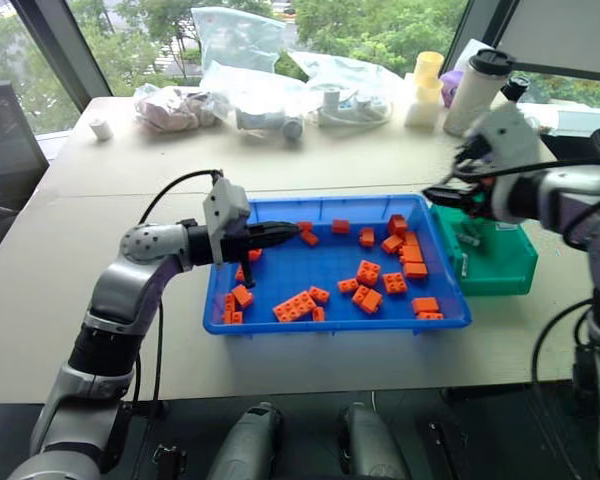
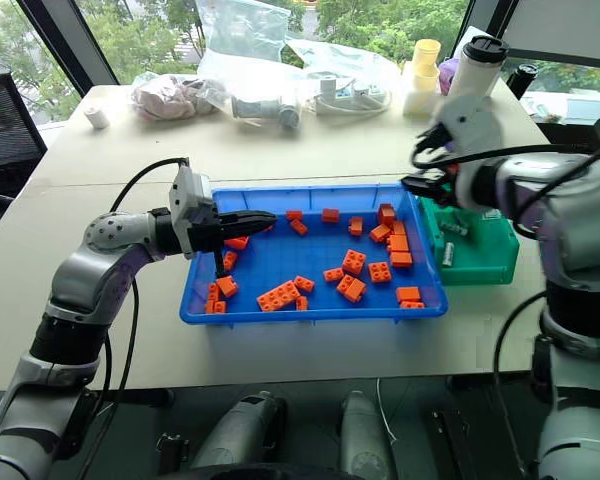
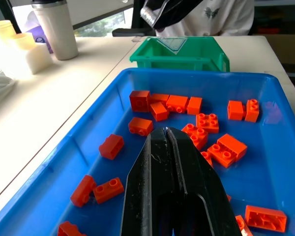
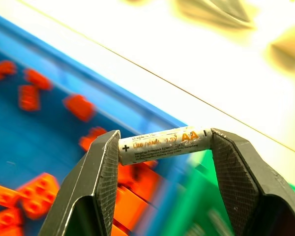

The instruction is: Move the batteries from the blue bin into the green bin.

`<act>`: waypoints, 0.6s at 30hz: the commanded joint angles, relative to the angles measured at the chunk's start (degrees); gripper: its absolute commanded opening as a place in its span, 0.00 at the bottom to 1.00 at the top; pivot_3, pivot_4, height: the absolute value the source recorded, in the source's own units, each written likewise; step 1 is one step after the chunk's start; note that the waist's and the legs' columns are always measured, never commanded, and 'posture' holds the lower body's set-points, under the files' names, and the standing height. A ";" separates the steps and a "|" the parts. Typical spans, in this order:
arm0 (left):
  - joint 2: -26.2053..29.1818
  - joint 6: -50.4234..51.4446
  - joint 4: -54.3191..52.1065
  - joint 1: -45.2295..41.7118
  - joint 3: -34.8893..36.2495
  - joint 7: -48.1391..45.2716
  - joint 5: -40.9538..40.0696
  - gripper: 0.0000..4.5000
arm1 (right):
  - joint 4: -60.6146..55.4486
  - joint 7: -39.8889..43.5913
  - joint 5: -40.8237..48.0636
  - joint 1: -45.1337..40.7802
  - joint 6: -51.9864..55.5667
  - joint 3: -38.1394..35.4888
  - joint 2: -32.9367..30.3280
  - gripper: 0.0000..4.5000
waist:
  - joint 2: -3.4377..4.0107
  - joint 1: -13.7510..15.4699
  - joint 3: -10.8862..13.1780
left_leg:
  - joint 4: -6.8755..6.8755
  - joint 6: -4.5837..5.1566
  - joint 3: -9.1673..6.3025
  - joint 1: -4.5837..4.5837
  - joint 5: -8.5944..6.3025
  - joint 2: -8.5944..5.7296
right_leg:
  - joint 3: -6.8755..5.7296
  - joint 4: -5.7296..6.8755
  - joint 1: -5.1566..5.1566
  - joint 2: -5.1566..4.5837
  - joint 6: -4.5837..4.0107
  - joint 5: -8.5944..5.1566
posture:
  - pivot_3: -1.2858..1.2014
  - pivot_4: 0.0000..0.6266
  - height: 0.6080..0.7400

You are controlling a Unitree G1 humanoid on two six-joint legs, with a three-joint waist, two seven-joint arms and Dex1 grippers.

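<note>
My right claw grips a battery end to end; it looks small, hard, smooth, so it could slip. My left claw is shut, empty

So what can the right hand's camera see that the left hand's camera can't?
The right wrist view has the battery pinched end to end between the right gripper fingers. The left wrist view has the shut left gripper, a white tumbler and a person's white shirt. Both show the blue bin, orange bricks and the green bin.
</note>
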 commanded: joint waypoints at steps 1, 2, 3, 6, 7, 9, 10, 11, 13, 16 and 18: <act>0.23 -0.56 -0.76 -0.85 0.55 -1.14 -0.63 0.00 | -1.30 -0.15 0.51 4.40 0.72 -5.64 -2.54 0.48 | 0.00 -0.44 0.00 | 0.00 0.00 0.01 0.01 0.00 0.03 | 0.01 0.01 0.00 0.01 0.00 0.00 | 0.52 0.24 1.00; 0.38 -0.44 -0.56 -0.98 0.35 -1.78 -0.69 0.00 | -1.69 0.01 0.70 7.26 0.11 -6.49 -2.90 0.48 | 0.01 -0.73 0.00 | 0.00 0.00 0.08 0.07 0.00 0.08 | 0.07 0.05 0.00 0.03 0.00 0.00 | 0.52 0.24 1.00; 0.43 -0.24 -0.26 -1.29 0.23 -2.31 -0.81 0.00 | -2.12 0.26 0.98 9.98 -0.47 -7.20 -2.91 0.48 | 0.01 -0.79 -0.01 | -0.03 0.00 0.11 0.10 0.00 0.10 | 0.13 0.09 0.00 0.02 0.00 0.00 | 0.52 0.24 1.00; 0.46 0.22 0.53 -2.15 0.11 -3.61 -1.12 0.00 | -2.13 -0.36 1.14 14.75 -2.25 -8.24 -2.03 0.48 | 0.03 -0.88 0.00 | -0.05 0.00 0.11 0.12 0.00 0.17 | 0.11 0.14 0.00 0.06 0.00 0.00 | 0.52 0.24 1.00; 0.34 0.32 0.79 -2.49 0.03 -3.87 -1.09 0.00 | -1.64 -0.48 1.40 15.76 -3.03 -8.73 -1.32 0.48 | 0.04 -0.88 0.00 | -0.04 0.00 0.11 0.12 0.00 0.17 | 0.11 0.14 0.00 0.09 0.00 0.00 | 0.52 0.24 1.00; 0.07 0.62 1.02 -3.09 -0.13 -4.30 -1.15 0.00 | -1.00 -0.84 1.63 17.18 -4.51 -9.06 -0.29 0.48 | 0.04 -0.80 0.00 | -0.01 0.00 0.13 0.12 0.00 0.15 | 0.12 0.15 0.00 0.12 0.01 0.00 | 0.52 0.24 1.00; 0.00 0.74 1.07 -3.32 -0.17 -4.42 -1.17 0.00 | -0.92 -0.90 1.90 17.54 -4.93 -9.09 0.22 0.48 | 0.04 -0.69 0.00 | -0.01 0.00 0.12 0.12 0.00 0.14 | 0.12 0.14 0.00 0.12 0.01 0.00 | 0.52 0.24 1.00; -0.04 0.82 1.10 -3.43 -0.17 -4.51 -1.17 0.00 | -0.93 -0.98 2.09 17.72 -5.19 -9.06 0.46 0.48 | 0.04 -0.58 0.00 | -0.01 0.00 0.11 0.12 0.00 0.14 | 0.11 0.14 0.00 0.12 0.01 0.00 | 0.52 0.24 1.00; 0.11 1.13 1.05 -3.73 0.01 -4.70 -1.29 0.00 | -1.06 -1.25 2.41 17.84 -5.71 -9.14 0.97 0.72 | 0.04 -0.47 0.00 | -0.01 0.00 0.11 0.12 0.00 0.14 | 0.12 0.14 0.00 0.12 0.01 0.00 | 0.52 0.24 1.00; 0.37 2.03 0.59 -3.76 0.33 -4.76 -1.63 0.00 | -1.47 -1.27 2.95 17.22 -6.15 -9.27 0.26 0.99 | 0.04 -0.28 0.00 | 0.00 0.00 0.11 0.12 0.01 0.13 | 0.12 0.13 0.00 0.11 0.01 0.00 | 0.52 0.24 1.00; 0.46 2.59 0.20 -3.65 0.52 -4.80 -1.82 0.00 | -1.72 -1.24 3.26 16.65 -6.18 -9.25 -0.48 0.99 | 0.04 -0.23 0.00 | 0.00 0.00 0.11 0.11 0.00 0.13 | 0.12 0.13 0.00 0.11 0.01 0.00 | 0.52 0.24 1.00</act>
